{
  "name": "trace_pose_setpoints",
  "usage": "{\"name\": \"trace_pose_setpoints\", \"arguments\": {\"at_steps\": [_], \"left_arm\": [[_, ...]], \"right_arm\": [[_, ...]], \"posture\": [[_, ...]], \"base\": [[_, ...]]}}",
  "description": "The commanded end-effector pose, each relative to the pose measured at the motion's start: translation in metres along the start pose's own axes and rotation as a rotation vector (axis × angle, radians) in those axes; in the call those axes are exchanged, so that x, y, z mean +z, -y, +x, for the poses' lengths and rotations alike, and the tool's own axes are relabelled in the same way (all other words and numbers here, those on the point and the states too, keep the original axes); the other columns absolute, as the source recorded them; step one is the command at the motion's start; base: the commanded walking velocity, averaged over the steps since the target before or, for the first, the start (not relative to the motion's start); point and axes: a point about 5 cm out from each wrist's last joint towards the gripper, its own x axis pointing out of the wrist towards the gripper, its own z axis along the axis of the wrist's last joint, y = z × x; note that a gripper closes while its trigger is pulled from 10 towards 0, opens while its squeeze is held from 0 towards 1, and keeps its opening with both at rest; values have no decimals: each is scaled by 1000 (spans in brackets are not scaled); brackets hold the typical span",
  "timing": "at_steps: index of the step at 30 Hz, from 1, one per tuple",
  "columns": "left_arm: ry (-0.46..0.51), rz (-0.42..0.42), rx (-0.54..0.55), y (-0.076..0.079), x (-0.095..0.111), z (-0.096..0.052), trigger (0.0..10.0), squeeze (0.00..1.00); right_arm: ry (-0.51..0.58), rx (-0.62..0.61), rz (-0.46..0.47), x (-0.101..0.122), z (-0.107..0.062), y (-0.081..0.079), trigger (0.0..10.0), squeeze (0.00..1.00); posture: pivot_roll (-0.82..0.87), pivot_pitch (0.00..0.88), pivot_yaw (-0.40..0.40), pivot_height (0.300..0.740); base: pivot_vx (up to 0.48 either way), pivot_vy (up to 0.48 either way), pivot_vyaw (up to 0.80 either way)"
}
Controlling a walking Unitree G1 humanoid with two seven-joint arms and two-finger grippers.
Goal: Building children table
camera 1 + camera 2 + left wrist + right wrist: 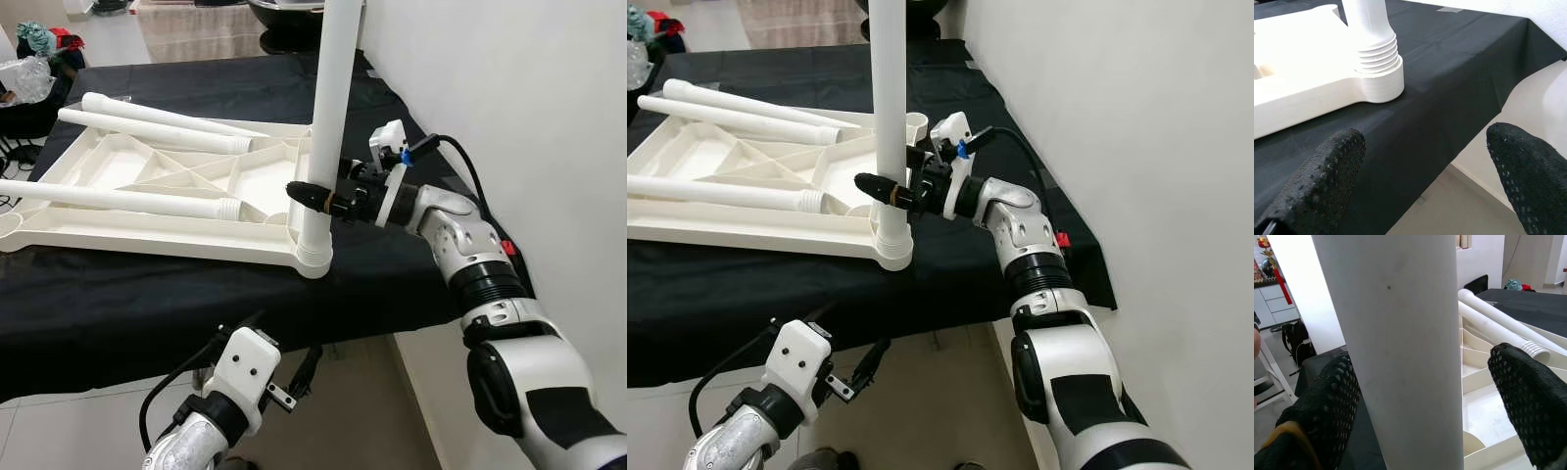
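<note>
Upside down on a black tablecloth (147, 284), the white plastic tabletop (118, 211) carries one upright leg (328, 117) standing in its near corner socket, the right gripper (318, 196) straddling it with fingers parted. Three loose legs (147, 122) lie across the ribbed underside. Just off the table edge, the left gripper (1425, 176) hangs with fingers spread on nothing, a white wall (529, 88) close alongside.
</note>
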Motion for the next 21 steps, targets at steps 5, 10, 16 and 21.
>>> {"name": "trace_pose_setpoints", "arguments": {"at_steps": [5,10,16,21], "left_arm": [[6,-5,0,2,2,-1,10000,0],[5,-6,2,2,2,-1,10000,0],[3,-8,3,2,2,-1,10000,0],[3,-1,30,-4,2,0,10000,0]], "right_arm": [[12,21,23,-2,7,-5,0,0],[8,22,24,-3,8,-6,0,0],[4,19,20,-4,7,-6,0,0],[-5,2,-2,-7,4,-6,0,0]], "posture": [[114,139,-64,740],[113,141,-65,740],[113,141,-65,740],[112,142,-65,740]], "base": [[0,0,0],[0,0,0],[0,0,0],[0,0,0]]}}
